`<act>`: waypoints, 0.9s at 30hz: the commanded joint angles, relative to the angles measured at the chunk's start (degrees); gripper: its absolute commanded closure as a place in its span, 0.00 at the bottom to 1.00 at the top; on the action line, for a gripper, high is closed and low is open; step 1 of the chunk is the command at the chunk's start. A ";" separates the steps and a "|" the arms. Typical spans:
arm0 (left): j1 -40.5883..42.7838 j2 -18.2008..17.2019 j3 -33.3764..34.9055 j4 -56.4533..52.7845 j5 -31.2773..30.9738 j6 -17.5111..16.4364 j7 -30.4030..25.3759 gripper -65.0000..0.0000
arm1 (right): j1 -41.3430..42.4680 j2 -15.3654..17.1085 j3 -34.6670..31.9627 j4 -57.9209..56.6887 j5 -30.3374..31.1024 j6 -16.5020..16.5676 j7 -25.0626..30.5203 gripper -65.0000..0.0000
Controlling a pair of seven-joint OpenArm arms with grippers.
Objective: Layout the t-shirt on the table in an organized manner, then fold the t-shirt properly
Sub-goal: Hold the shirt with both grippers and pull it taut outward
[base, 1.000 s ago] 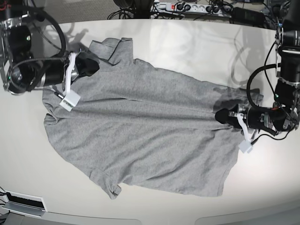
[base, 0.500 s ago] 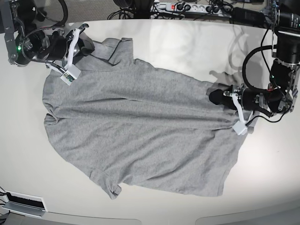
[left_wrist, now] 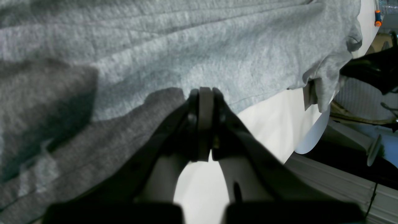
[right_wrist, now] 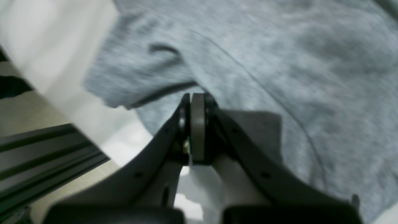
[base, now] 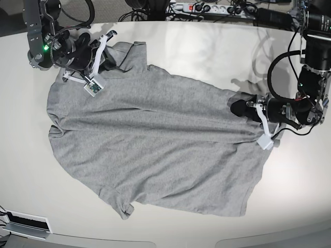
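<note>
T-shirt [base: 155, 144] flat on table [base: 207, 46]; left pincer [base: 237, 108], right pincer [base: 106, 54] both closed empty at edges.

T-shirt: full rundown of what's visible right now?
The t-shirt is heather-grey knit, plain side up, spread mostly flat on the table with long creases across the body. One sleeve points at the near edge, its cuff curled. The right gripper is shut above the cloth near the far sleeve, and the left gripper above the hem.
</note>
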 commanded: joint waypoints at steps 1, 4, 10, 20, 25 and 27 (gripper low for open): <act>-1.42 -0.96 -0.44 0.87 -1.36 -0.45 -0.42 1.00 | 0.28 0.37 0.26 0.66 -0.28 -0.33 1.01 1.00; -1.42 -0.96 -0.44 0.87 -1.38 -0.45 -0.42 1.00 | 0.02 0.39 0.26 -0.52 -1.60 -0.87 1.46 1.00; -1.42 -0.96 -0.44 0.87 -1.36 -0.45 -0.42 1.00 | 0.00 0.37 0.20 -4.57 -4.96 -0.92 4.96 1.00; -1.42 -0.96 -0.44 0.87 -1.36 -0.45 -0.39 1.00 | 0.17 0.90 0.20 -4.81 -4.94 -3.72 -9.84 1.00; -1.42 -0.96 -0.44 0.87 -1.38 -0.45 -0.42 1.00 | 0.13 1.18 0.20 -4.81 1.66 -3.72 -19.52 1.00; -1.42 -0.96 -0.44 0.87 -1.38 -0.45 -0.39 1.00 | 0.15 1.77 0.22 -4.81 6.16 -3.63 -22.34 1.00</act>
